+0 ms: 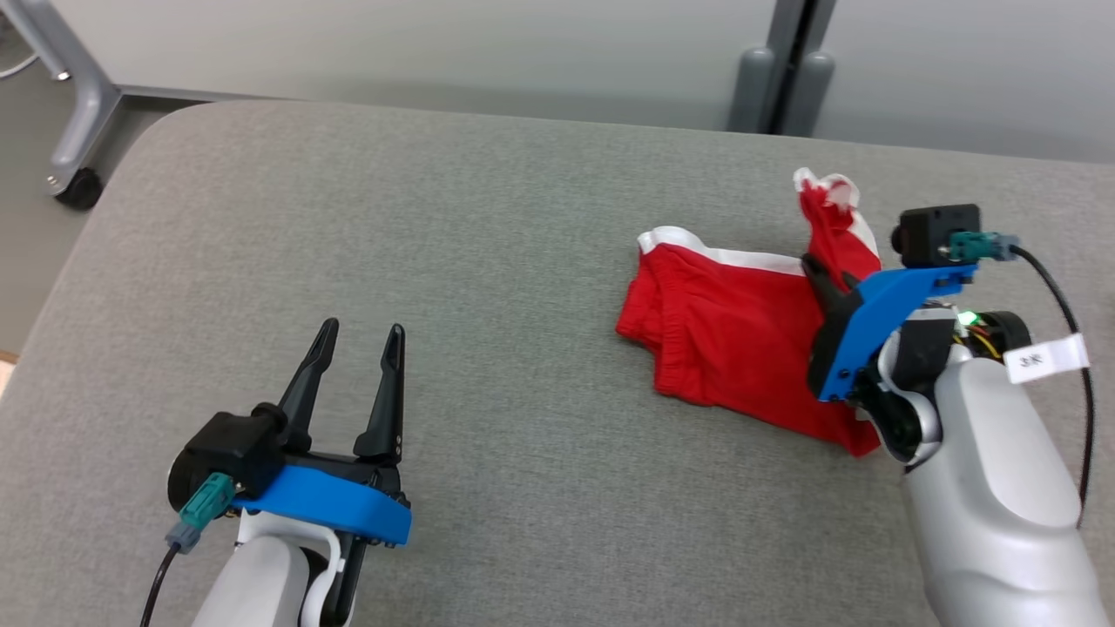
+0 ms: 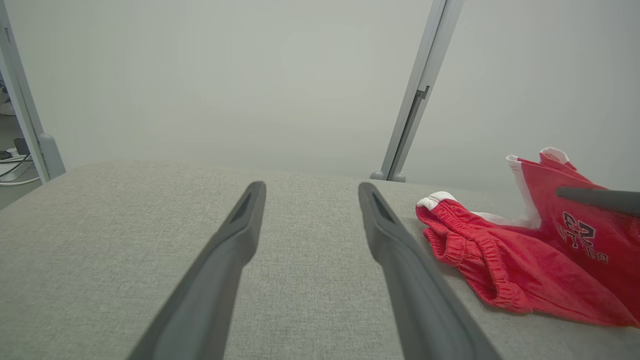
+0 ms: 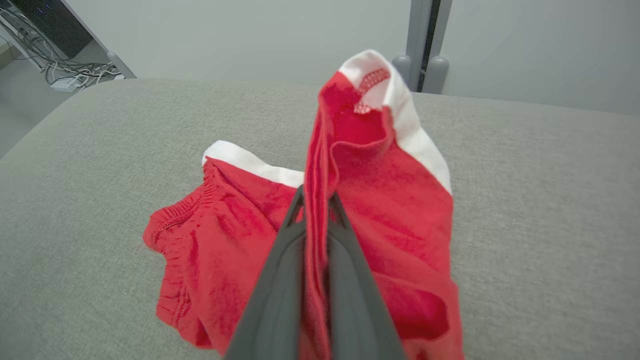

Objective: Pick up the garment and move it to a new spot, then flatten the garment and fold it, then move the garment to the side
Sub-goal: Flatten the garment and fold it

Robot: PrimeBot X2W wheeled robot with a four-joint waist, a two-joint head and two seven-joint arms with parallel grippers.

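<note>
Garment (image 1: 723, 348), a pair of red shorts with white trim, sits on the right part of the grey padded surface (image 1: 488, 218), about midway between its near and far edges. Most of the cloth lies rumpled on the padding, while one part stands lifted above the rest. The right gripper (image 1: 814, 270) has that raised part pinched. The right wrist view makes this plainest: the two dark fingers (image 3: 280, 280) are closed together with a thin fold of red fabric clamped between them, and the cloth rises past their tips to a white-edged corner (image 3: 372, 70) at the top. The head view gives the layout from above, with the white band (image 1: 732, 255) running along the far edge of the flat part and the lifted corner at the far right. The left wrist view looks in from the side and brings out two details: the gathered elastic waistband (image 2: 470, 245) on the left end of the shorts, and dark printed characters (image 2: 575, 232) on the raised panel, just below one dark finger of the right gripper. The left gripper (image 1: 363, 331) hovers over bare padding at the near left, well apart from the shorts, its fingers spread wide with nothing between them. Beyond the far edge stand pale wall panels joined by a grey post (image 1: 788, 70), and a caster wheel (image 1: 78, 187) sits at the far left.
</note>
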